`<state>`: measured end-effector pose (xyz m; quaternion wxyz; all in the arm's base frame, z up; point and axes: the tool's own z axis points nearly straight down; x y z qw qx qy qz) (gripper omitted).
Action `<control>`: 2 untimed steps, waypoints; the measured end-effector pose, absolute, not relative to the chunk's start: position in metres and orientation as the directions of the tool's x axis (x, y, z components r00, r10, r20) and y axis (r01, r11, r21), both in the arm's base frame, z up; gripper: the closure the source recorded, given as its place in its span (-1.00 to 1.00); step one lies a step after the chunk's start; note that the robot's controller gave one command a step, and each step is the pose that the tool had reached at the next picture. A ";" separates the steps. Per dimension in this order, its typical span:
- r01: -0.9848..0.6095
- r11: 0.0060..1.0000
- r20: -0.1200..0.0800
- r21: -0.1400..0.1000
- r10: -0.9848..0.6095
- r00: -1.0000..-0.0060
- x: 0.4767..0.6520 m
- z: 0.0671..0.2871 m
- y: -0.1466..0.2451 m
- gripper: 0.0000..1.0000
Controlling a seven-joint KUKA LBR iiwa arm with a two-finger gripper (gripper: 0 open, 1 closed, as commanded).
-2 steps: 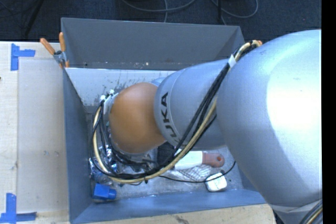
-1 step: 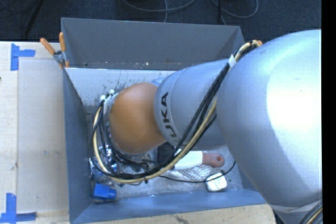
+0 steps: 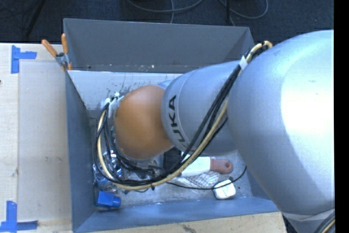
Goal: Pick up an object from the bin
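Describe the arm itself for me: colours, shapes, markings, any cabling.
The arm is built of big rounded silver-grey links, with black KUKA lettering on the link nearest the wrist. A smooth orange dome cover caps the wrist. Black and pale yellow cables run along the outside and loop round the cover.

camera view, from above. you see the arm (image 3: 229,117) reach from the right into the grey bin (image 3: 76,133). its orange wrist cover (image 3: 136,120) sits low over the bin's left half, with cables (image 3: 102,133) looped round it. a blue object (image 3: 108,200) lies in the near-left corner. a white piece (image 3: 224,190) and a pinkish cylinder (image 3: 222,165) lie near the front wall.
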<state>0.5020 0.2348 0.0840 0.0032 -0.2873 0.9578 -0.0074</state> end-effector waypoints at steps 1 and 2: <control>-0.550 0.835 -0.003 -0.009 -0.550 -0.835 0.500 0.098 0.236 1.00; -0.553 0.833 0.001 -0.002 -0.553 -0.833 0.498 0.111 0.239 1.00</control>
